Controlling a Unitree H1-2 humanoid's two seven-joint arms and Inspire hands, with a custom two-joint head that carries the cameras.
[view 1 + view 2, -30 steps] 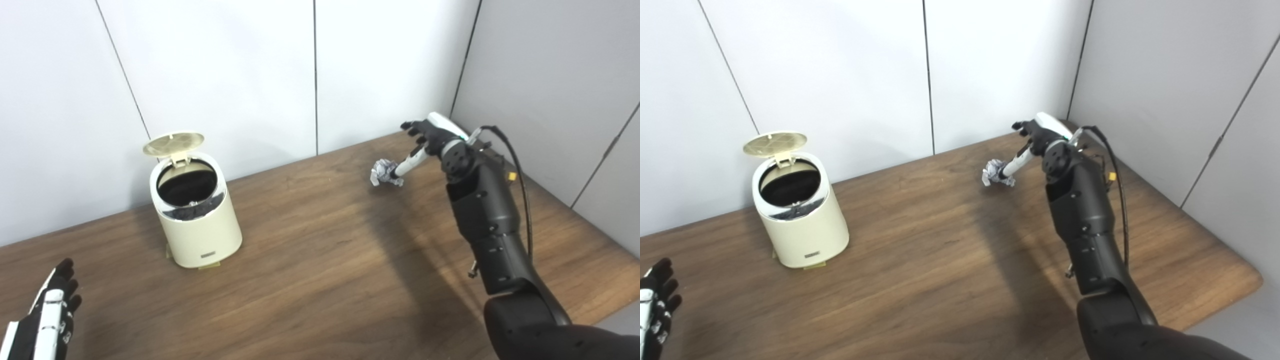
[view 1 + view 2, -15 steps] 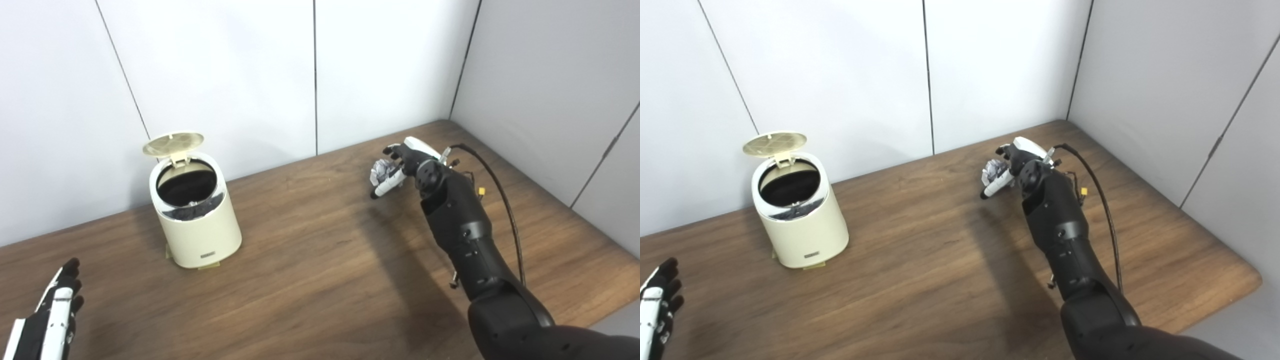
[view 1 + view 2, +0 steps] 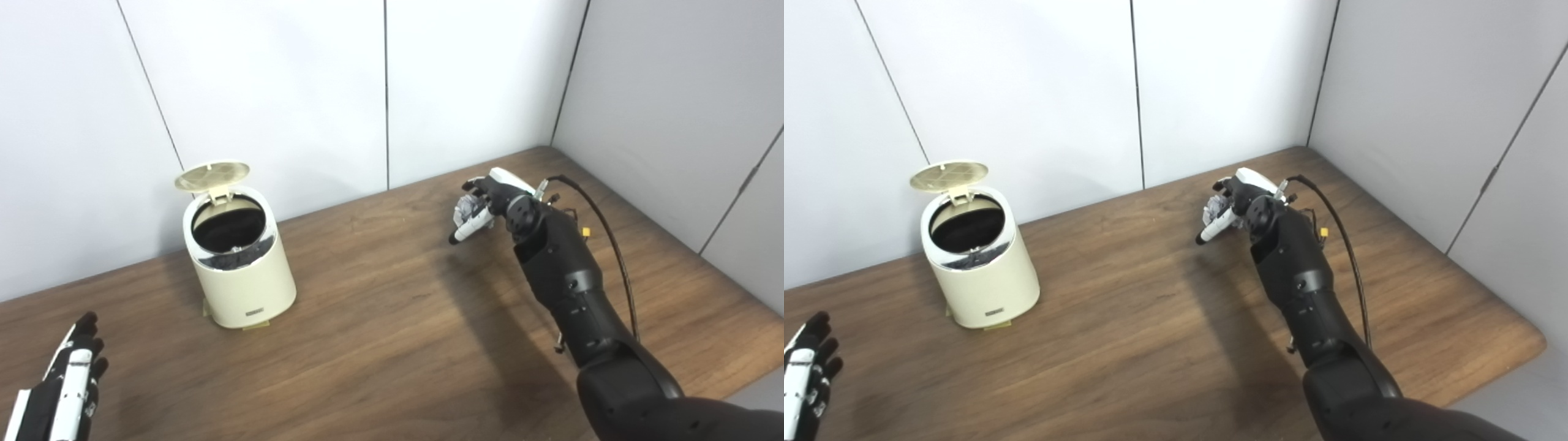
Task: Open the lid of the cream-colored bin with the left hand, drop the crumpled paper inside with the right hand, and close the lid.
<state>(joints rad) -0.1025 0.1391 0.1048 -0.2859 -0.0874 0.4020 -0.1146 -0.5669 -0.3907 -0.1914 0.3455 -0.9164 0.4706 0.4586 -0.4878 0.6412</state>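
Now, with the bin's lid up, the right robot hand reaches around the paper ball.

Largest first: the wooden worktop point(image 3: 380, 331) carries a cream bin point(image 3: 242, 269) at its left, its lid point(image 3: 212, 175) tipped back on the hinge so the dark mouth stands clear for a drop. Well apart, toward the far right corner, the right robot hand point(image 3: 484, 205) curls around the crumpled paper point(image 3: 463, 209), still part open low over the wood, ready to grasp it. Nearest the bottom left edge, the left robot hand point(image 3: 64, 392) rests released, fingers spread, holding nothing, likely waiting to shut the lid.
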